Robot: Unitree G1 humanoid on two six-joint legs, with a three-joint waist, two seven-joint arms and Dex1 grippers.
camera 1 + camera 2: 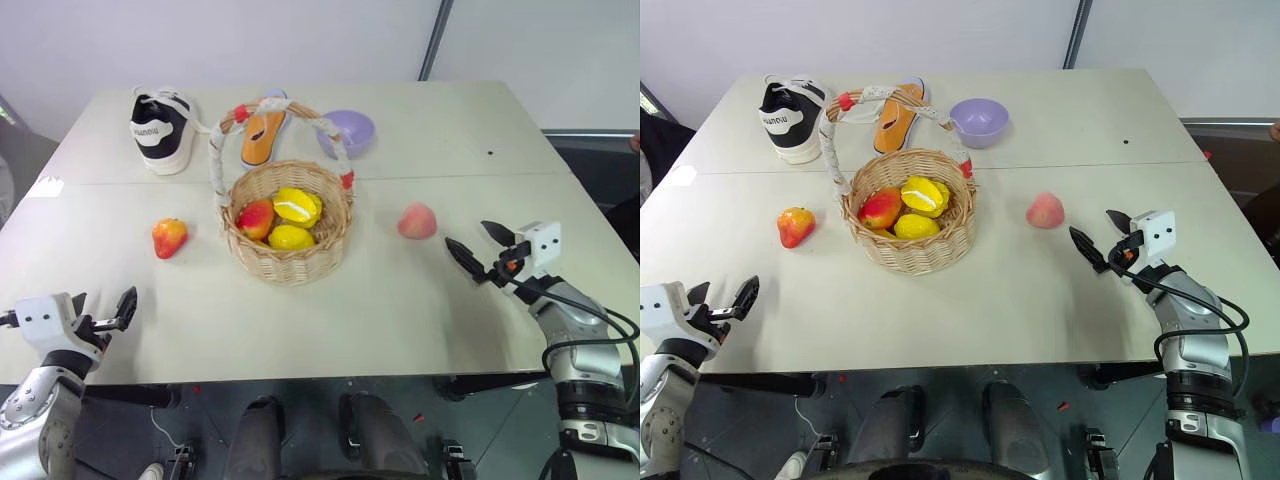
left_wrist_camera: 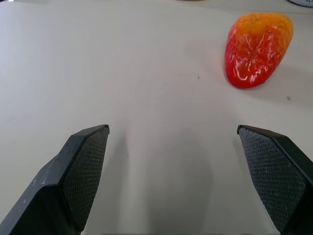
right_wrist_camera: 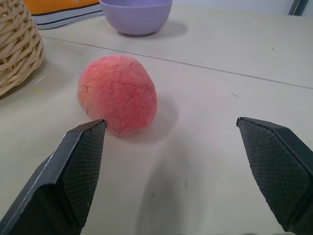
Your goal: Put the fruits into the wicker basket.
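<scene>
The wicker basket (image 1: 288, 252) stands mid-table and holds two yellow lemons (image 1: 297, 207) and a red-yellow fruit (image 1: 256, 218). A red-orange mango-like fruit (image 1: 169, 237) lies on the table to the basket's left. A pink-red peach (image 1: 417, 221) lies to the basket's right. My left gripper (image 1: 102, 312) hovers open at the table's near left edge, a good way short of the mango (image 2: 257, 48). My right gripper (image 1: 480, 250) is open just right of the peach (image 3: 119, 94), pointing at it, with nothing between its fingers.
At the back of the table stand a black-and-white sneaker (image 1: 160, 131), an orange flip-flop sandal (image 1: 263, 136) behind the basket handle, and a lilac bowl (image 1: 350, 131). The table's near edge runs beneath both arms, behind the grippers.
</scene>
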